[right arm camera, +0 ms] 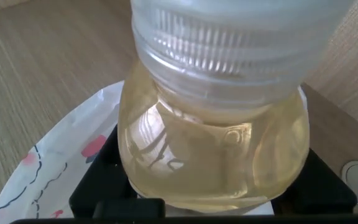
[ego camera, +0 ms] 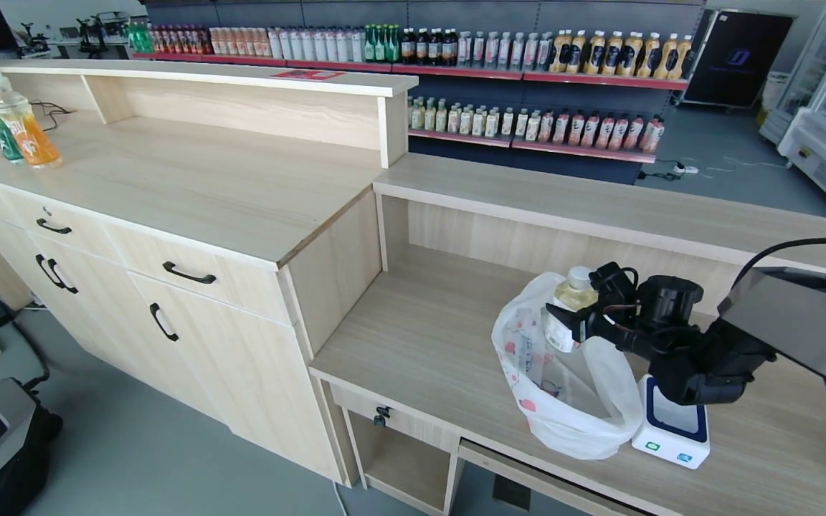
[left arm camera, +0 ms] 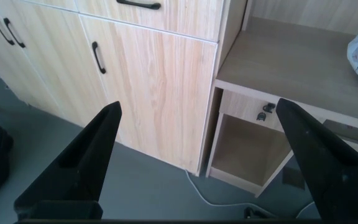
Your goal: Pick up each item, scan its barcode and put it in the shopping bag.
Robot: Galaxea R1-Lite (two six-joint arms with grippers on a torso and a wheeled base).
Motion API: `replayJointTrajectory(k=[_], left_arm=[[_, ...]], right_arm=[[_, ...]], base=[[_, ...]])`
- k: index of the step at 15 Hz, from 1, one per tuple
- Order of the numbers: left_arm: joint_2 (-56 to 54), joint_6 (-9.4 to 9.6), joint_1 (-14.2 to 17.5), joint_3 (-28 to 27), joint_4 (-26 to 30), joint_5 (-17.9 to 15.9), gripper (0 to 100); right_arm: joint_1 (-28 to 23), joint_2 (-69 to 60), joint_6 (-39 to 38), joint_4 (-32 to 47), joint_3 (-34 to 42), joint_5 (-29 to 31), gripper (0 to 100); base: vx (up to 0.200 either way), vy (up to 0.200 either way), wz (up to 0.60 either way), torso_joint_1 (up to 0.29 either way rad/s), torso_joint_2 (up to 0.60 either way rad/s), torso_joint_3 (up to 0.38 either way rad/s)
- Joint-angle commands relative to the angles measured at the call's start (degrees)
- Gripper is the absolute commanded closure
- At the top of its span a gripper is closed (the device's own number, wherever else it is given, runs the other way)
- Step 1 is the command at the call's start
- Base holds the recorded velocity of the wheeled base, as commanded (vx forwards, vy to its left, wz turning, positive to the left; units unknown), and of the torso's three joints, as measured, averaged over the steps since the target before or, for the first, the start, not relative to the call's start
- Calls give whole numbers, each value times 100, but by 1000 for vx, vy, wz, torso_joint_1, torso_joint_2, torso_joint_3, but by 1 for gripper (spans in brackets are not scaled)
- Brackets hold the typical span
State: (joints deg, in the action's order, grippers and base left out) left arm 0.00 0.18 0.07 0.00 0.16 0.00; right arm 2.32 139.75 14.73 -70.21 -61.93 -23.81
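Evidently the bottle of pale yellow drink is the item in hand: it hangs upright, cap on top, right over the open mouth of the shopping bag, its lower part seemingly already between the bag's raised handles. The right end effector is pinching it from the side at the label, a grip that keeps the bottle vertical so it can drop in base first. In the right wrist view the bottle's shoulder and ribbed neck sit directly before the camera, with the bag's white printed rim underneath.

The bag stands slumped open on the lower bench, and the scanner, a small white box with a blue face, is just beside it on the robot's right. That closeness probably serves the job: an item can go from scan to bag with a short move. Judging by the pose, the bagging step looks close to its release.

Two more bottles, one orange and one green, wait on the upper bench, close together at the far left. The left end effector has its fingers spread wide and carries nothing, hanging over the floor in front of the cabinet doors, out of the working arm's way.
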Motion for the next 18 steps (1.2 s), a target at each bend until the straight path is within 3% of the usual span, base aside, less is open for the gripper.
replayJointTrajectory(k=[1, 5, 16, 17, 18], left_arm=[[9, -1, 1, 0, 2, 0, 0], [9, -1, 1, 0, -7, 0, 0], [9, -1, 1, 0, -7, 0, 0], [9, -1, 1, 0, -7, 0, 0], [9, -1, 1, 0, 2, 0, 0]], right_arm=[[85, 333, -5, 7, -346, -54, 100], [208, 711, 4, -19, -759, -63, 100], [146, 1019, 83, -195, -715, -71, 100], [120, 1010, 101, -195, -698, -71, 0], [111, 992, 109, -195, -654, -71, 0]], base=[[0, 0, 0, 0, 0, 0], [0, 0, 0, 0, 0, 0], [0, 0, 0, 0, 0, 0], [0, 0, 0, 0, 0, 0], [0, 0, 0, 0, 0, 0]])
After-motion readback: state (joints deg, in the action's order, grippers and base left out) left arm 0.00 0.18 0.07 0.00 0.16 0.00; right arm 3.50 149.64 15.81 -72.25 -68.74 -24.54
